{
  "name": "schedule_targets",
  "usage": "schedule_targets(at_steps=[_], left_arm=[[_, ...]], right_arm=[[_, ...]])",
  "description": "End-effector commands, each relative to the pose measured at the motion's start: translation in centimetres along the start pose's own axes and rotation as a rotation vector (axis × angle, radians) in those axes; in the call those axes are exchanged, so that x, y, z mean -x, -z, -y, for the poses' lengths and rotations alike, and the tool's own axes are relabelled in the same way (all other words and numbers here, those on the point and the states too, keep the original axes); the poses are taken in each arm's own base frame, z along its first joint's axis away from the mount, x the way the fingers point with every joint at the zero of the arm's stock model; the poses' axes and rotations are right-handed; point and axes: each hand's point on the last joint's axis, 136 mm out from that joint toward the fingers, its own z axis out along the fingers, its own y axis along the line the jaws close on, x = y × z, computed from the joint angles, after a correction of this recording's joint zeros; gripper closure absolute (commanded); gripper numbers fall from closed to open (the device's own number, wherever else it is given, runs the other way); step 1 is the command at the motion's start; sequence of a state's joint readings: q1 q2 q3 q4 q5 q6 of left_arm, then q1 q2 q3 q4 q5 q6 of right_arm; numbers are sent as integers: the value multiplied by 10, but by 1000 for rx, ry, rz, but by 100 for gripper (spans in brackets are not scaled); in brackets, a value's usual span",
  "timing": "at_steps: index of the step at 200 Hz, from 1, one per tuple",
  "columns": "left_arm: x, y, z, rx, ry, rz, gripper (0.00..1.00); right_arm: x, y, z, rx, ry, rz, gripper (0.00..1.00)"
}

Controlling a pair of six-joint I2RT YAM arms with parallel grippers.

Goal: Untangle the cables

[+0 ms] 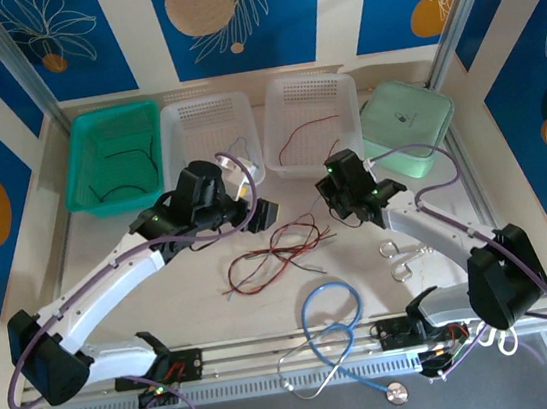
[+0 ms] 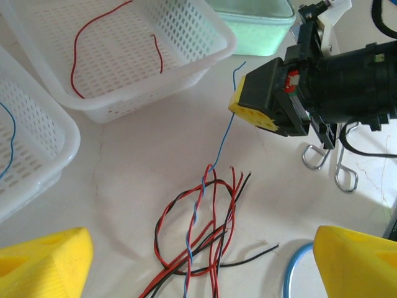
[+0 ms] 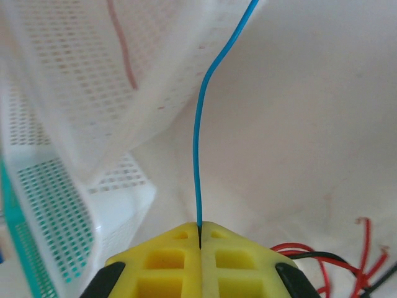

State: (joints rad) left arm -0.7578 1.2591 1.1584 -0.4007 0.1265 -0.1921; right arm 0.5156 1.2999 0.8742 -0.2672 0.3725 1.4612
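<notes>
Task partly done: a black cable (image 1: 121,194) lies in the green basket (image 1: 81,159) and a red cable (image 1: 309,131) in the right white basket (image 1: 283,87), while a tangle (image 1: 275,255) of red, black and blue cables lies mid-tabletop (image 1: 191,266). The right hand (image 3: 200,239) is closed on a blue cable (image 3: 200,155) that leads out of the tangle, where it is twisted with a red one. The left hand (image 2: 198,261) hovers wide open over the tangle, holding nothing.

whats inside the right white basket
Two red cable strands lie on the white basket's floor. From above, the right pincer covers its near right corner, hiding anything there.
</notes>
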Motion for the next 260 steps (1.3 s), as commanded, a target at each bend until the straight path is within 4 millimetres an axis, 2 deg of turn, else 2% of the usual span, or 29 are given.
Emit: schedule_targets(at_steps=[1, 41, 63, 83, 112, 141, 168, 189, 210, 228, 241, 260], left_arm=[[28, 8, 9, -22, 5, 67, 9], [57, 17, 19, -51, 61, 121, 10], [67, 20, 18, -46, 47, 136, 9], [75, 21, 10, -14, 56, 165, 8], [84, 20, 5, -13, 73, 155, 9], [92, 18, 11, -58, 75, 173, 10], [91, 9, 10, -84, 103, 151, 11], [101, 13, 6, -140, 187, 174, 11], [121, 26, -10, -238, 361, 258, 12], [129, 32, -29, -303, 493, 329, 10], [126, 32, -41, -302, 543, 352, 10], [116, 28, -45, -280, 527, 324, 8]], right_arm=[[2, 19, -54, 205, 77, -16, 100], [-2, 52, -116, 364, 103, -81, 100], [-7, 63, -135, 419, 128, -93, 100], [-12, 73, -148, 472, 124, -111, 100], [-11, 88, -163, 513, 145, -110, 100], [-13, 106, -177, 554, 193, -118, 100], [-20, 115, -183, 605, 256, -138, 100], [-20, 123, -186, 663, 292, -138, 100], [-14, 131, -189, 717, 332, -117, 100], [-14, 137, -193, 788, 390, -143, 100], [-14, 140, -196, 829, 405, -171, 100], [-18, 143, -199, 868, 469, -196, 100]])
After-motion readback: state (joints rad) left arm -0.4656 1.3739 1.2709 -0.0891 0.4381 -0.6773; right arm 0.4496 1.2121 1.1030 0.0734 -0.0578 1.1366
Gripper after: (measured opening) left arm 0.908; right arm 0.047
